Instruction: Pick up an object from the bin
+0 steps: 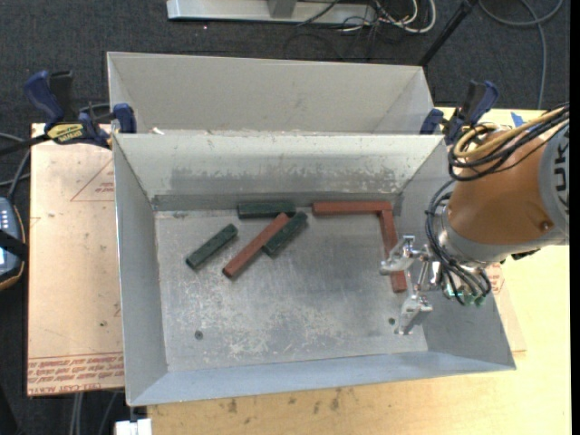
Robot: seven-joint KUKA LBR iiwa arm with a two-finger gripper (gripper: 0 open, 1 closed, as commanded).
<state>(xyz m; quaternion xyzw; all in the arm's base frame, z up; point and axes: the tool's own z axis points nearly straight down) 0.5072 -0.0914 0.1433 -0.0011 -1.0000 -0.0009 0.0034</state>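
Two red-brown bars meeting in an L: lie flat in the bin's right part. One runs toward the near side along the right wall, and the other lies along the foot of the back wall.
Gripper (400,294): low over the floor by the right wall, at the near end of the L's right-hand bar. Its two metal fingers (413,314) are spread wide, one nearer and one farther. The bar's end sits in the gap, close to the farther finger, and nothing is clamped.
Bin (136,288): grey metal with sloping walls. The near half of the floor is bare and scuffed.
Dark green block, left (211,246): lies slantwise, apart from the others.
Third red-brown bar (256,246): lies slantwise mid-floor, and its far end meets the green block beside it.
Dark green block, middle (285,234): slanted, just right of the third red-brown bar.
Dark green block, back (265,210): lies level near the back wall, left of the L's back bar.
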